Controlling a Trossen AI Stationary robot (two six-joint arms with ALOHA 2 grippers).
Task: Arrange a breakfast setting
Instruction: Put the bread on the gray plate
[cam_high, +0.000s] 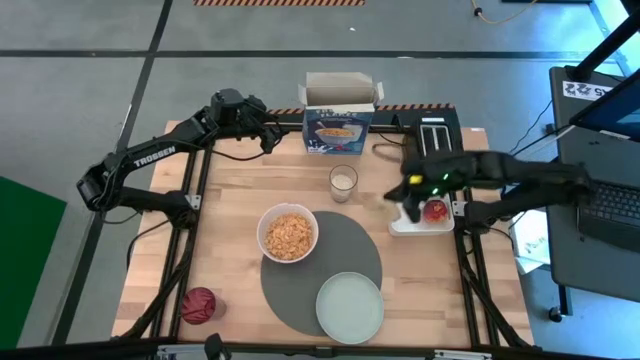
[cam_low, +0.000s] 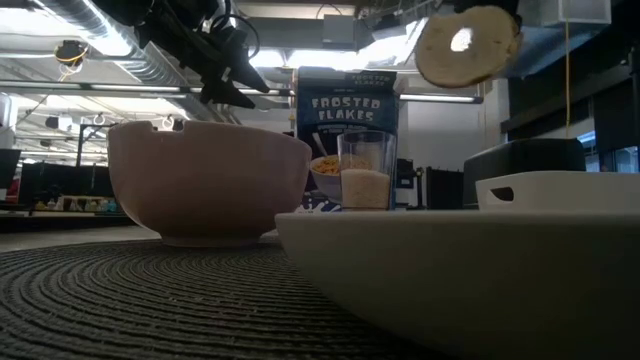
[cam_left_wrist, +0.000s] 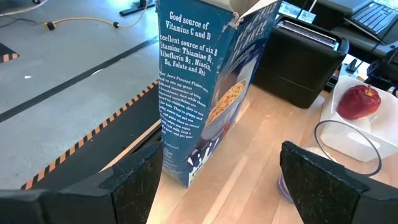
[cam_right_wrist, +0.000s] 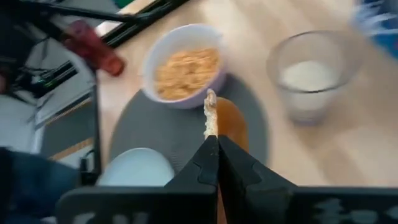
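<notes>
Right gripper (cam_right_wrist: 214, 146), clamped on bagel (cam_low: 467, 45), hangs above tray (cam_high: 400, 226) with apple (cam_high: 435, 210) at bench's right edge. Left gripper (cam_left_wrist: 217, 177), jaws wide, empty, beside cereal box (cam_high: 338, 128) at back edge.

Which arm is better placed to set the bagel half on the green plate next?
Right. The right gripper is shut on the bagel half, held above the table, by the tray with the apple. The left gripper is open and empty by the cereal box.
</notes>
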